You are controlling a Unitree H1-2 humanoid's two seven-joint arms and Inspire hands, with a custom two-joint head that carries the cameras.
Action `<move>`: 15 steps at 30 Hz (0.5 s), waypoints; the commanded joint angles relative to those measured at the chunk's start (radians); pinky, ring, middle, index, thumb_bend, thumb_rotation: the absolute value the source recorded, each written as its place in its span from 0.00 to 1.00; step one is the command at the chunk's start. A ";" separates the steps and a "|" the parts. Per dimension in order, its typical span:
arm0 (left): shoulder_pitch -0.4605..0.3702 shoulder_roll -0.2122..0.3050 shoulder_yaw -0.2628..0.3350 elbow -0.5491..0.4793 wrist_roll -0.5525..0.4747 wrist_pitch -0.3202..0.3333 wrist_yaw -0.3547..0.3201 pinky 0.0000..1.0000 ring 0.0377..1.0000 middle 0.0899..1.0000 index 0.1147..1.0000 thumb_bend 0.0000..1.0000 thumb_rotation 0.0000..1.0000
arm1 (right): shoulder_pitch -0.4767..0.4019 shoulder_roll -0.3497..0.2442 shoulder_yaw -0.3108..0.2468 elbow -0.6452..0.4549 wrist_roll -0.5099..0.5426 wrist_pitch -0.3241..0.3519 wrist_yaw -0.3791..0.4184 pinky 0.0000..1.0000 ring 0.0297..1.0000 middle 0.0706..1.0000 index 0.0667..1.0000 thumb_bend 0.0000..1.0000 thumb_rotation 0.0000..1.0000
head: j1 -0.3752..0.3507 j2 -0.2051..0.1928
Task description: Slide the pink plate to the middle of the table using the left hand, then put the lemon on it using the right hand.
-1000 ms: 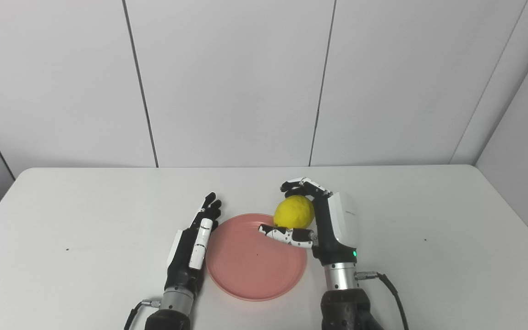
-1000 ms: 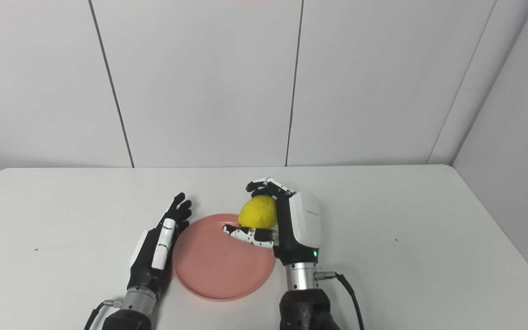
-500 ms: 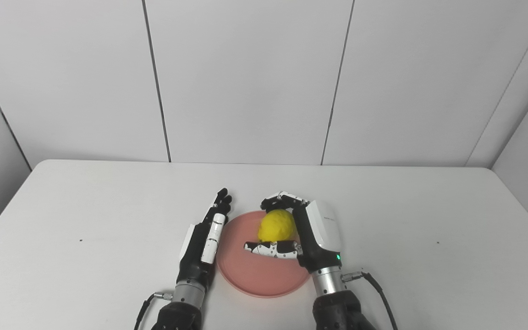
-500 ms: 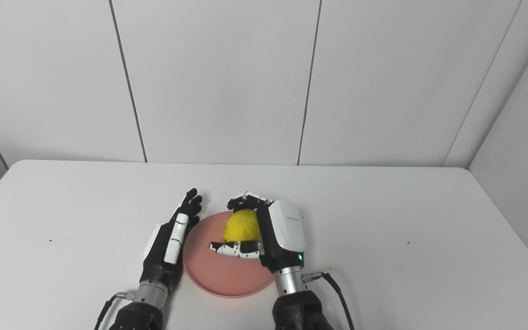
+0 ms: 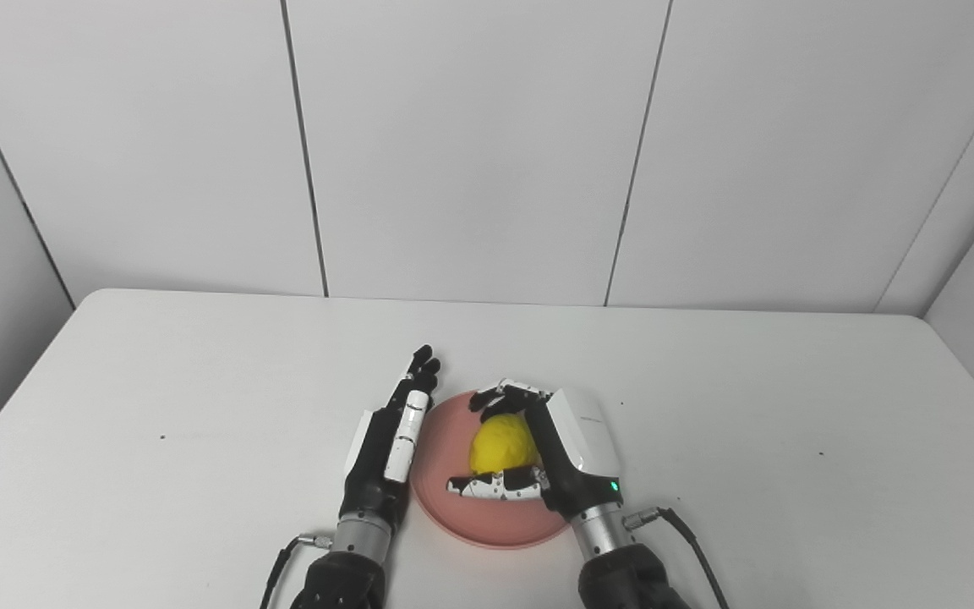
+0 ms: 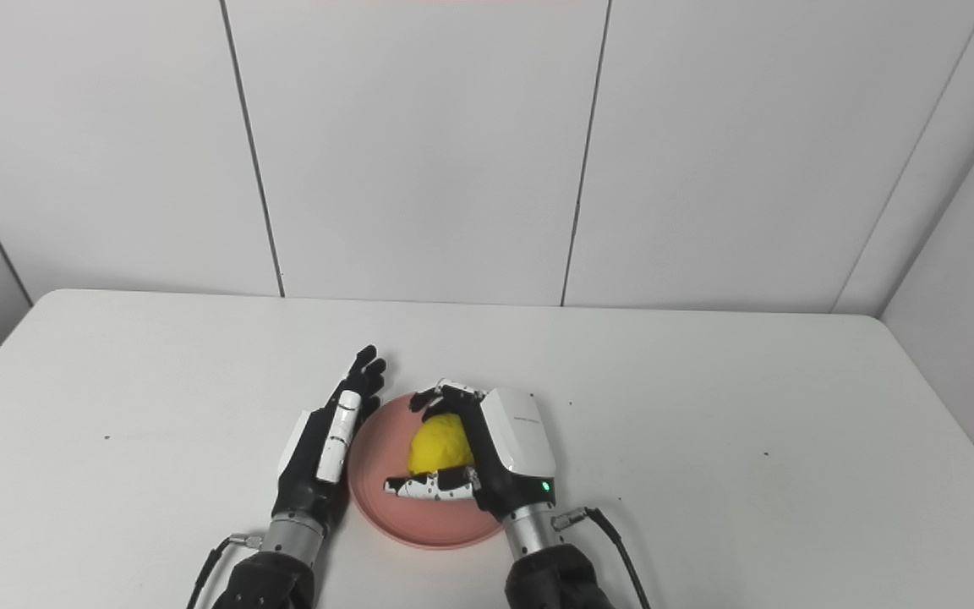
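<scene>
Sitting: the lemon (image 5: 501,443) is over the middle of the pink plate (image 5: 453,521), wrapped up in the right hand; can't honestly tell if it's touching the plate or just above it.
Lemon: bright yellow, bumpy skin, only its left side shows past the hand.
Right hand (image 5: 542,452): curled around the lemon, fingers (image 5: 511,392) hooked over the far side, thumb (image 5: 491,487) stretched across the near side, so it's pinching the fruit between them. White back shell faces up and right, little green light near the wrist.
Pink plate: flat and round, lying on the table close to the near edge, roughly centred left to right. Right hand covers its right part.
Left hand (image 5: 390,440): holding nothing, fingers straight and pressed together, pointing away from the robot. It stands on edge right along the plate's left rim, looks like it's touching or just about.
Table (image 5: 749,440): white, a few tiny dark specks.
Cables: a black one comes off each wrist at the bottom edge.
Background: plain white wall panels with thin seams.
</scene>
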 commanded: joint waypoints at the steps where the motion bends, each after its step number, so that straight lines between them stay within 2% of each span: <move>1: -0.042 -0.014 -0.010 -0.022 0.013 -0.042 0.005 0.98 0.97 0.95 0.94 0.58 1.00 | -0.037 -0.002 0.000 -0.003 -0.003 -0.059 -0.015 0.37 0.38 0.44 0.51 0.51 0.00 | 0.000 0.000; 5: -0.043 -0.014 -0.007 -0.022 0.009 -0.040 0.002 0.97 0.96 0.95 0.94 0.59 1.00 | -0.038 -0.003 -0.001 0.010 -0.008 -0.076 -0.031 0.43 0.40 0.45 0.51 0.51 0.00 | -0.001 -0.001; 6: -0.043 -0.014 -0.006 -0.022 0.005 -0.039 0.000 0.98 0.97 0.95 0.94 0.59 1.00 | -0.037 -0.003 -0.003 0.011 -0.008 -0.078 -0.031 0.49 0.49 0.46 0.48 0.52 0.00 | -0.001 -0.001; 7: -0.044 -0.014 -0.005 -0.021 0.004 -0.041 0.000 0.98 0.97 0.95 0.94 0.60 1.00 | -0.036 -0.004 -0.003 0.012 -0.012 -0.083 -0.034 0.55 0.57 0.50 0.47 0.52 0.03 | -0.001 -0.001; 8: -0.044 -0.013 -0.005 -0.020 0.004 -0.043 0.000 0.97 0.97 0.95 0.94 0.60 1.00 | -0.035 -0.005 -0.003 0.013 -0.016 -0.086 -0.037 0.60 0.63 0.60 0.46 0.51 0.10 | -0.001 -0.001; 9: -0.045 -0.011 -0.005 -0.020 0.005 -0.044 -0.001 0.97 0.97 0.95 0.94 0.60 1.00 | -0.034 -0.005 -0.003 0.014 -0.017 -0.094 -0.042 0.63 0.67 0.65 0.46 0.51 0.13 | -0.007 0.002; 12: -0.045 -0.008 -0.006 -0.023 0.011 -0.044 0.001 0.96 0.97 0.95 0.94 0.60 1.00 | -0.032 -0.006 -0.005 0.018 -0.005 -0.129 -0.053 0.65 0.70 0.71 0.46 0.51 0.15 | -0.007 0.002; 13: -0.046 -0.008 -0.006 -0.023 0.012 -0.045 0.002 0.95 0.96 0.95 0.93 0.60 1.00 | -0.031 -0.007 -0.006 0.018 -0.005 -0.139 -0.058 0.66 0.71 0.72 0.60 0.56 0.21 | -0.007 0.002; 14: -0.046 -0.008 -0.006 -0.024 0.011 -0.044 0.001 0.94 0.96 0.95 0.93 0.60 1.00 | -0.030 -0.008 -0.006 0.017 -0.010 -0.144 -0.063 0.68 0.72 0.73 0.69 0.60 0.27 | -0.007 0.002; 15: -0.045 -0.007 -0.005 -0.024 0.009 -0.044 -0.001 0.94 0.96 0.95 0.93 0.60 1.00 | -0.029 -0.008 -0.007 0.016 -0.013 -0.148 -0.067 0.68 0.73 0.75 0.73 0.61 0.32 | -0.007 0.002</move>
